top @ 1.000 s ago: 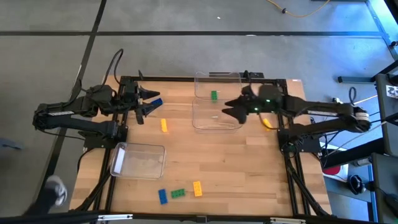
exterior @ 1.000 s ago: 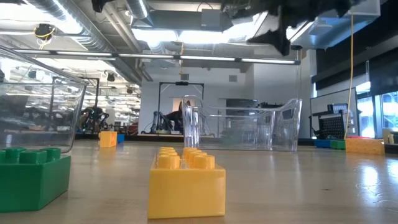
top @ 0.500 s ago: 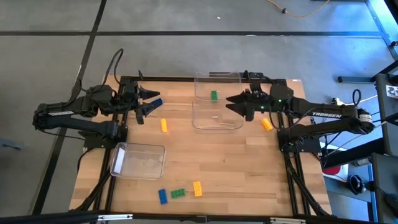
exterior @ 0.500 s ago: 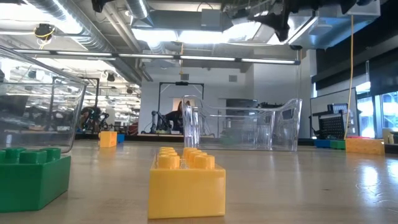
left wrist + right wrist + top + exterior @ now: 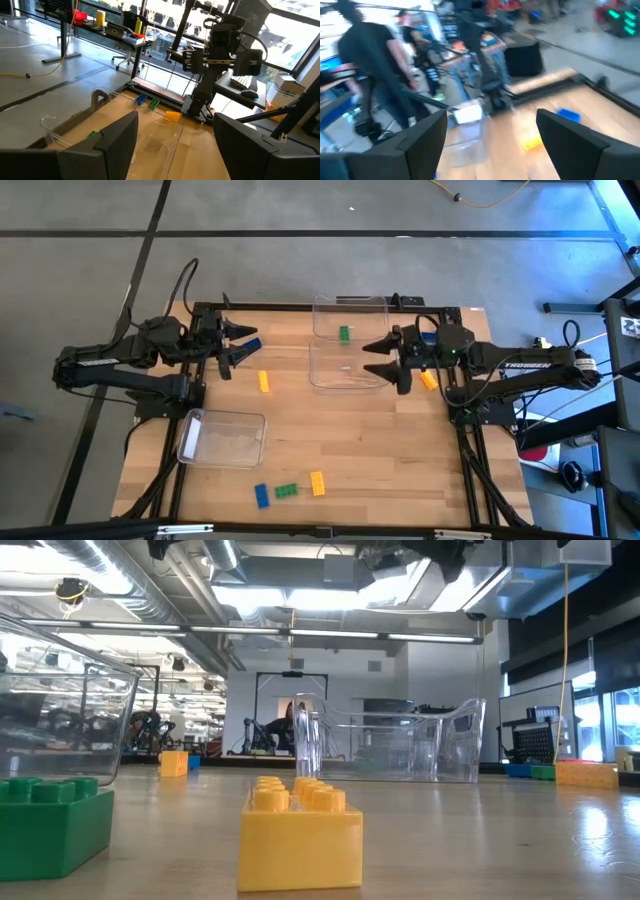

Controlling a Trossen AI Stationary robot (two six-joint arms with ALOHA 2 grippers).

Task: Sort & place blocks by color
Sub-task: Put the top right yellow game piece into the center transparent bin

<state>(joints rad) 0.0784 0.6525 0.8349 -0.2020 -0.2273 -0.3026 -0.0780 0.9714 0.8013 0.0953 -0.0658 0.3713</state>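
Note:
My left gripper (image 5: 240,347) is open and empty at the far left. A blue block (image 5: 250,345) lies on the table by its fingertips, and a yellow-orange block (image 5: 264,381) lies nearer. My right gripper (image 5: 372,357) is open and empty, high over the right side of a clear bin (image 5: 348,370). A green block (image 5: 344,333) lies in the far clear bin (image 5: 350,310). Blue (image 5: 141,99), green (image 5: 153,103) and yellow-orange (image 5: 428,378) blocks lie under the right arm. Blue (image 5: 261,495), green (image 5: 287,491) and yellow-orange (image 5: 317,483) blocks lie near the front edge.
A third clear bin (image 5: 222,437) stands at the near left. Bare wooden table (image 5: 380,440) lies between the bins and the front row of blocks. A person (image 5: 380,65) stands in the room beyond the table's left side.
My right gripper has risen, almost out of the top of the low view. The blocks and bins have stayed where they were.

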